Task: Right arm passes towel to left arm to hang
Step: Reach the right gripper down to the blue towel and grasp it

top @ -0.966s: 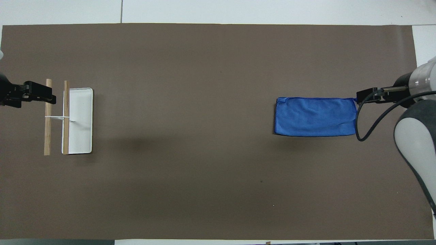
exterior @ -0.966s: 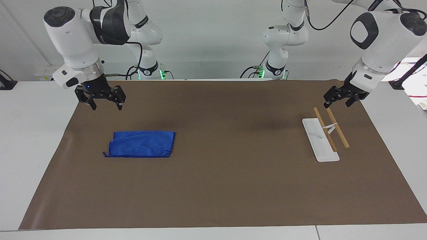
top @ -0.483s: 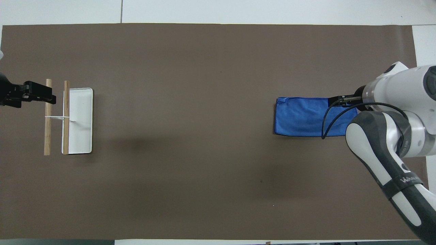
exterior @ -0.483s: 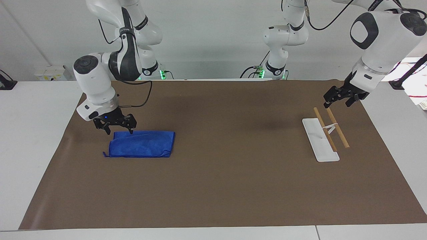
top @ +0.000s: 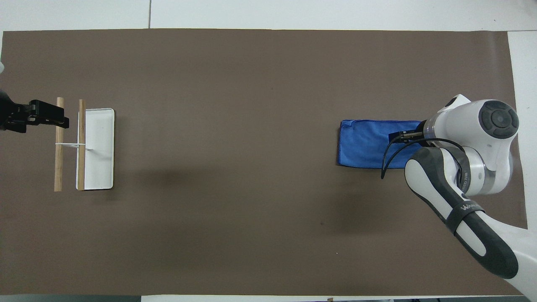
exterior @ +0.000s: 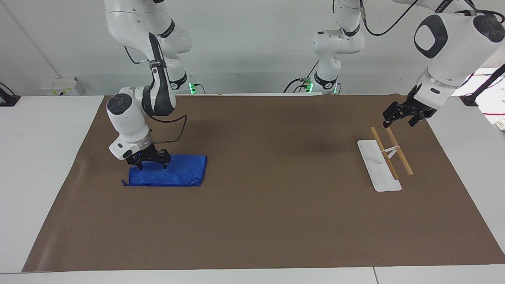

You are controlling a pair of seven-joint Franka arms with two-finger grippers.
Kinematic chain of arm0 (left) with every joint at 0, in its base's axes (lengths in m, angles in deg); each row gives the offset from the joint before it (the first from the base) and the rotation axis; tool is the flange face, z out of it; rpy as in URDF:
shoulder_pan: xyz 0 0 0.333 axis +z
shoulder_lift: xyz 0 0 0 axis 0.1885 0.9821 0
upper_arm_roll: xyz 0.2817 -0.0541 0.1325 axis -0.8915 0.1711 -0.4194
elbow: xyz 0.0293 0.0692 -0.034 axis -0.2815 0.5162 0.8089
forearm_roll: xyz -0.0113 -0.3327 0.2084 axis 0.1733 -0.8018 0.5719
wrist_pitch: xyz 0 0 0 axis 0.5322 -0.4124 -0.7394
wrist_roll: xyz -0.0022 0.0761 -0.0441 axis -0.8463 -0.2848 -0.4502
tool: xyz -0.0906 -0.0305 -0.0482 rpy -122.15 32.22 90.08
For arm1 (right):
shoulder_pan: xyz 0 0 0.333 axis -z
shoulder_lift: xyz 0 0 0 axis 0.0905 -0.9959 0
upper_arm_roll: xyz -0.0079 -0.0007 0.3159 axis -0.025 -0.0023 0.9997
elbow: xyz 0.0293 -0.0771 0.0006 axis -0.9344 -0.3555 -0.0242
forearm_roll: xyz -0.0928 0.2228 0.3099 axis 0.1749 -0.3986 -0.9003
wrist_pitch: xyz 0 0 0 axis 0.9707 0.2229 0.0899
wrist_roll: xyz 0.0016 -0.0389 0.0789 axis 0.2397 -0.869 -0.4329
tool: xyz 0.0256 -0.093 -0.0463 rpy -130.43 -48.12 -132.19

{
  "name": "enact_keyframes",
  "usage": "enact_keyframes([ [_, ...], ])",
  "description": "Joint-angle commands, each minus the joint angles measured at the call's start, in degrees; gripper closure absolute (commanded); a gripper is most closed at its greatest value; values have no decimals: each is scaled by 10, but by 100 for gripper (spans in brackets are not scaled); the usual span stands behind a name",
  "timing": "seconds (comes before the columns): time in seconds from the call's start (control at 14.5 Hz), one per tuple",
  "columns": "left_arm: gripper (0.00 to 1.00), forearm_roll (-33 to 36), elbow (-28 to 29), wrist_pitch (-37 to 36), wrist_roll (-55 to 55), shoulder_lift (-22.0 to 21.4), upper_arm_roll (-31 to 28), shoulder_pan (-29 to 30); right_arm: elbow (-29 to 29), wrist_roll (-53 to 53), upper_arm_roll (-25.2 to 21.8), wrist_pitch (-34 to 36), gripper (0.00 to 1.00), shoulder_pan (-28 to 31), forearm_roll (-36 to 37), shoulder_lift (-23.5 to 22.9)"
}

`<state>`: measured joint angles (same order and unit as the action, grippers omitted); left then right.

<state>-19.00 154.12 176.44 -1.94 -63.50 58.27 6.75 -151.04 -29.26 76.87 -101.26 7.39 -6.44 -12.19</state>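
The towel lies flat on the brown mat toward the right arm's end of the counter. The right gripper sits low over it, fingers spread apart. The left gripper waits over the wooden-rod rack, fingers released.

A brown mat covers most of the white desk, and toward the left arm's end a white tray lies flat on it beside a rack of two wooden rods joined by a white bracket.
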Motion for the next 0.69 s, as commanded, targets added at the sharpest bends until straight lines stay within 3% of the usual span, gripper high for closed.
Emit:
enact_keyframes([
  [0.0, 0, 10, 1, 2, 3, -6, -3, -2, -30, -21, 2, -49, 0, 11, -15, -6],
  [0.21, 0, 10, 1, 2, 3, -6, -3, -2, -32, -15, 2, -56, 0, 11, -15, -13],
  [0.28, 0, 10, 1, 2, 3, -6, -3, -2, -35, -2, 2, -56, 18, 6, -15, -12],
  [0.34, 0, 10, 1, 2, 3, -6, -3, -2, -35, 1, 2, -56, 64, 7, -15, -12],
  [0.41, 0, 10, 1, 2, 3, -6, -3, -2, -35, 1, 2, -56, 100, 5, -15, -12],
  [0.62, 0, 10, 1, 2, 3, -6, -3, -2, -29, 6, 2, -54, 100, 4, -15, -13],
])
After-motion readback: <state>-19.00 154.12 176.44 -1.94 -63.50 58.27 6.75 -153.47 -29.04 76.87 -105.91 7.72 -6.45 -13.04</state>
